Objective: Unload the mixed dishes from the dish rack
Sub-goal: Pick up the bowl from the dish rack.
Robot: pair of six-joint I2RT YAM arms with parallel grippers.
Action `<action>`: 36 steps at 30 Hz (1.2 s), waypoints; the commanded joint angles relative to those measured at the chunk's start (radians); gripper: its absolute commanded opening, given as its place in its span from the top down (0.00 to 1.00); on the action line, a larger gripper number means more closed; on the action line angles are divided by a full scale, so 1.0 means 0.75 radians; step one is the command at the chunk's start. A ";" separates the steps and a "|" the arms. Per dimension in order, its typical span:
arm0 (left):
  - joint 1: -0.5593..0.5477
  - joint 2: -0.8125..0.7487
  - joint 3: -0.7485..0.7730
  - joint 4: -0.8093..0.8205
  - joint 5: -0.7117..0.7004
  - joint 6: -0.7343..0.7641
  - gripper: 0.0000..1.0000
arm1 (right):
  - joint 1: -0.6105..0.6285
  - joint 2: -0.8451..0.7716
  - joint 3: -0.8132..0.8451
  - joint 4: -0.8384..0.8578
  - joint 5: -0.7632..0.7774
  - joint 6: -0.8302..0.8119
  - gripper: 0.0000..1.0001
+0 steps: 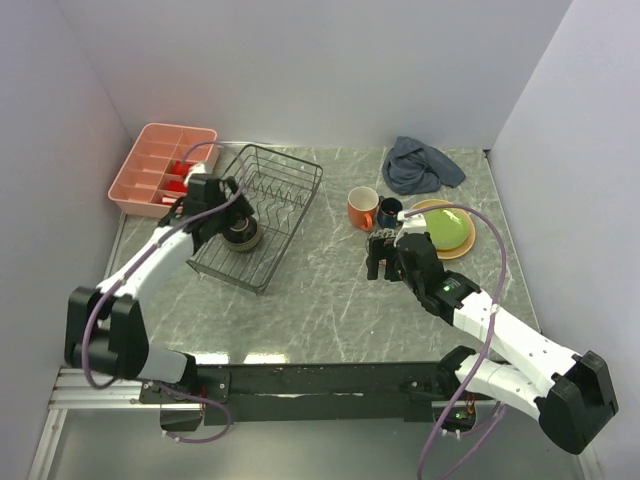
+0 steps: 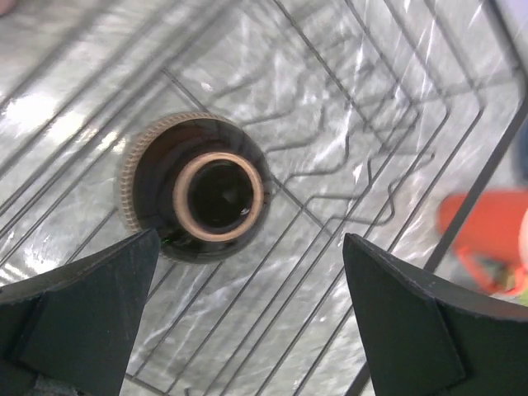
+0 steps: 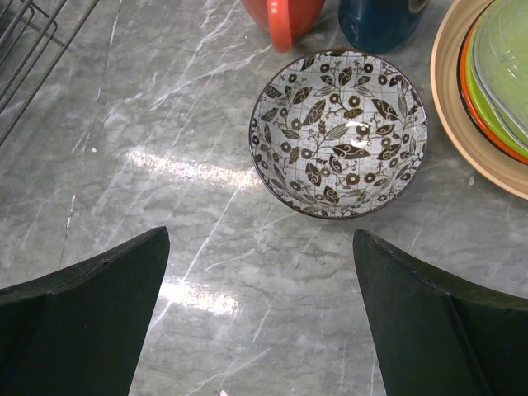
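Right gripper: fingers spread wide, holding nothing, hovering over the table. Patterned bowl sits upright just ahead, a little toward the right finger, untouched. Tan plate rim lies near the bowl's right side with a narrow gap between them; green plate is stacked on it. Just beyond the bowl, mug and cup stand side by side. Bare tabletop runs left of the bowl to the rack.

Left gripper: spread, empty, over the rack. Dark bowl lies upside down on the rack floor, foot ring up, ahead and toward the left finger. Rack side wires rise to the right.

Far: pink tray beside the rack, cloth near the back wall.
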 commanded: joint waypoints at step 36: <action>0.186 -0.026 -0.425 0.335 -0.017 -0.798 0.00 | -0.050 -0.035 -0.049 0.065 -0.042 -0.032 0.00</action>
